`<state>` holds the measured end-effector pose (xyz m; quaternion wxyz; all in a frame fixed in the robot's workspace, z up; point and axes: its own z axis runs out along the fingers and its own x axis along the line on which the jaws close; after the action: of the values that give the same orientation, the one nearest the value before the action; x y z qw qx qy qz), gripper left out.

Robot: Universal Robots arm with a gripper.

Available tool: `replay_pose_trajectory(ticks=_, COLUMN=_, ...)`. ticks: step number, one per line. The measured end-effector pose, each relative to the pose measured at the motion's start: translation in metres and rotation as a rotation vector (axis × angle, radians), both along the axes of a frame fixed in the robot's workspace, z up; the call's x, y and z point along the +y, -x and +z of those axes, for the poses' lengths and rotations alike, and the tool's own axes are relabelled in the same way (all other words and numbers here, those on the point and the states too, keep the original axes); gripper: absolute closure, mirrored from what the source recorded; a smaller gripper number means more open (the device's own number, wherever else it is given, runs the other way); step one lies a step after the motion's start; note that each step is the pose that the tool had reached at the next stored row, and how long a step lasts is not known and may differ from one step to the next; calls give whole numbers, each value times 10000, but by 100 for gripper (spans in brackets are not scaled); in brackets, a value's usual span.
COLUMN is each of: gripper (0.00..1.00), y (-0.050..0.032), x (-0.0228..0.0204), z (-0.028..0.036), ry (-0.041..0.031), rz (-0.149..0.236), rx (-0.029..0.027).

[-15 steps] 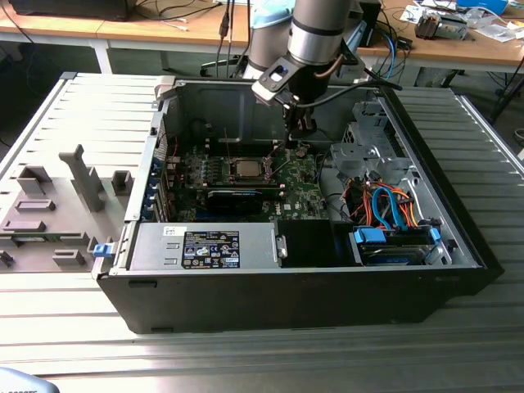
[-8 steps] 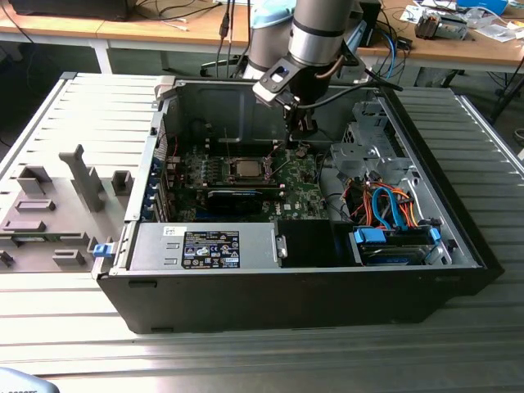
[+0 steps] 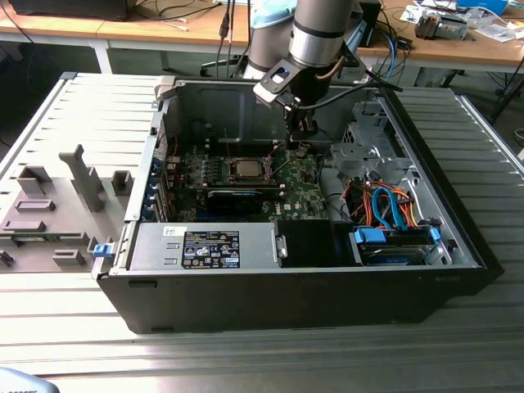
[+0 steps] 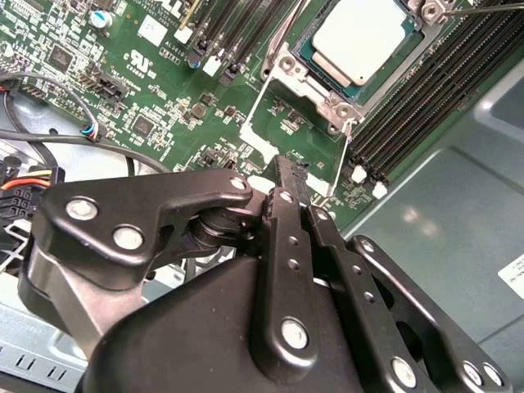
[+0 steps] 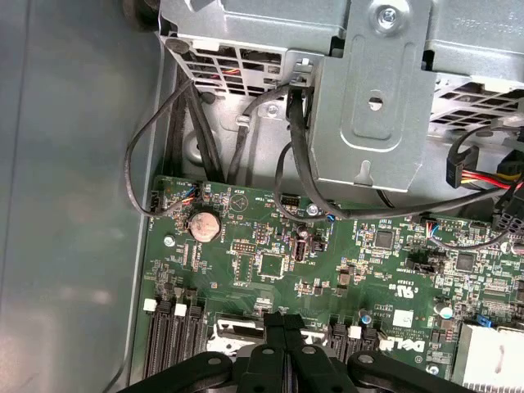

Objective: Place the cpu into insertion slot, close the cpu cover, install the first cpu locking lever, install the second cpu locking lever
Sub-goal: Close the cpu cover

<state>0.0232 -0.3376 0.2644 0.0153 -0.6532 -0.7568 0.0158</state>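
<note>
The cpu [image 3: 246,168] [image 4: 368,37], a small square chip with a dull silver top, lies flat in the insertion slot [image 3: 232,170] on the green board. A silvery frame, the cpu cover [image 4: 329,100], lies flat around the chip. Thin wire levers [image 4: 255,105] stick out away from the socket; they are not latched. My gripper [image 3: 300,135] [image 4: 291,169] [image 5: 282,321] hovers over the board on the exterior view's right of the socket, apart from the chip. Its black fingers are shut together with nothing between them.
The open computer case has a power supply box [image 3: 205,246] at its front, a metal drive cage [image 3: 372,151] and orange and blue cables [image 3: 385,205] on the exterior view's right. Long black memory slots [image 4: 426,90] flank the socket. A grey parts tray [image 3: 57,205] lies outside.
</note>
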Motion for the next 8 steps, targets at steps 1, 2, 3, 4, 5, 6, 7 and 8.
replay_pose_trajectory(ticks=1, gripper=89, y=-1, x=0, z=-2, ry=0, rz=0, rx=0)
replay_pose_trajectory(ticks=2, gripper=89, y=-3, x=0, z=-3, ry=0, rz=1, rx=0)
replay_pose_trajectory(ticks=3, gripper=89, y=-4, x=0, z=-5, ry=0, rz=1, rx=0)
replay_pose_trajectory(ticks=4, gripper=89, y=-5, x=0, z=-6, ry=0, rz=0, rx=1)
replay_pose_trajectory(ticks=5, gripper=89, y=-26, x=0, z=-21, ry=0, rz=1, rx=0)
replay_pose_trajectory(ticks=6, gripper=89, y=-44, x=0, z=-30, ry=0, rz=0, rx=1)
replay_pose_trajectory(ticks=7, gripper=89, y=-57, x=1, z=-36, ry=-1, rz=1, rx=0)
replay_pose_trajectory(ticks=8, gripper=89, y=-81, x=1, z=-49, ry=0, rz=0, rx=0)
